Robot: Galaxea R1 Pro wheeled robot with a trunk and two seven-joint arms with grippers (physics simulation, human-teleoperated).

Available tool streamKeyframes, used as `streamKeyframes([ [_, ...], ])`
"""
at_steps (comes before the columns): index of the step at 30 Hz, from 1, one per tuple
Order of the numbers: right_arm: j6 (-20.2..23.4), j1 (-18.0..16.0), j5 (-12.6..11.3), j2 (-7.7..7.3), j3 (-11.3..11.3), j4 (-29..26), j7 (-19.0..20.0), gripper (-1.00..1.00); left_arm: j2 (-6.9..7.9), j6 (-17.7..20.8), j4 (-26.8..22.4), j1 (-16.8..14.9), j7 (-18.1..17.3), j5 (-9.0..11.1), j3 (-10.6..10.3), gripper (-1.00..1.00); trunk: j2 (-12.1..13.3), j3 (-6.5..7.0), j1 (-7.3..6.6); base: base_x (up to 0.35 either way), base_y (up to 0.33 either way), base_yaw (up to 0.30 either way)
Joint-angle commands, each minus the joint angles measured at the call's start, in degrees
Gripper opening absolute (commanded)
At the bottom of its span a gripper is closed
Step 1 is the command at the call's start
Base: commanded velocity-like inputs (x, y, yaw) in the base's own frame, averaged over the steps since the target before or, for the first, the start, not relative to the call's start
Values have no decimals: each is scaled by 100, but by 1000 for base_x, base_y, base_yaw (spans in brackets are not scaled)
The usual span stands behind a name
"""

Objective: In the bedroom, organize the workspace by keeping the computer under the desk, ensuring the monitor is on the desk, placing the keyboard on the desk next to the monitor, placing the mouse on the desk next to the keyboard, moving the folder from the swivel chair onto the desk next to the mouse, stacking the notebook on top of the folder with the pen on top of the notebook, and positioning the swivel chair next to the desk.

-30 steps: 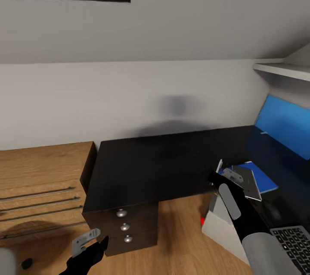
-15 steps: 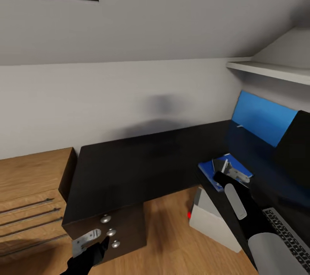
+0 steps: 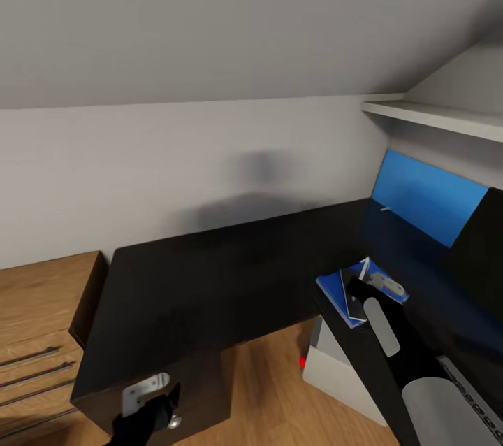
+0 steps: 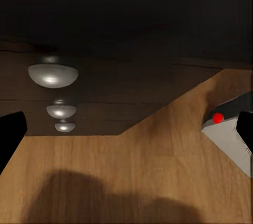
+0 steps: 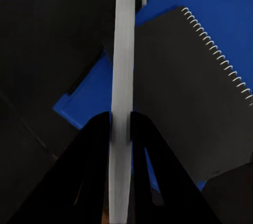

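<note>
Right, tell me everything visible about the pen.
The pen is a thin whitish-grey stick with a plain, smooth surface. The right tool is shut on it, black fingers pressing either side. It runs along the fingers, out over the spiral-bound notebook on the blue folder.

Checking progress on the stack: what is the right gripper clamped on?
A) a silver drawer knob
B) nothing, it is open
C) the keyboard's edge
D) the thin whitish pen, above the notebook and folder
D: in the right wrist view the right gripper pinches the pen over the dark spiral notebook lying on the blue folder.
</note>
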Motion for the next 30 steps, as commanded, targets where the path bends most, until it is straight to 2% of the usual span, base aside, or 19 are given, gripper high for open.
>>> streamKeyframes([
  [1,14,-3,-53,-4,2,-9,-34,-100,5,12,-13,-2,41,35,-33,100,-5,-7,4,156,-49,0],
  [4,10,-3,-20,-3,6,15,-49,-100,7,12,-21,-2,43,31,-198,100,-5,-7,4,86,-27,0],
  [7,-23,-3,81,1,12,81,-65,-100,5,7,-32,-2,40,30,-225,100,-5,-7,4,17,-5,0],
  [8,-74,-3,186,5,14,150,-72,-100,5,6,-39,-2,39,30,-232,100,-5,-7,4,9,-3,0],
  [9,-181,-7,436,13,11,324,-83,-100,5,4,-55,-2,38,30,-237,100,-5,-7,4,4,-1,0],
  [13,-262,-17,729,30,8,582,-89,-100,6,3,-75,-2,38,30,-247,100,-5,-7,4,1,0,0],
  [18,-268,-20,779,34,10,638,-93,-100,5,9,-113,-2,43,30,-255,100,-5,-7,4,0,0,0],
  [30,-252,-20,792,26,17,651,-99,-100,5,21,-139,-2,48,30,-319,100,-487,-222,267,0,0,0],
])
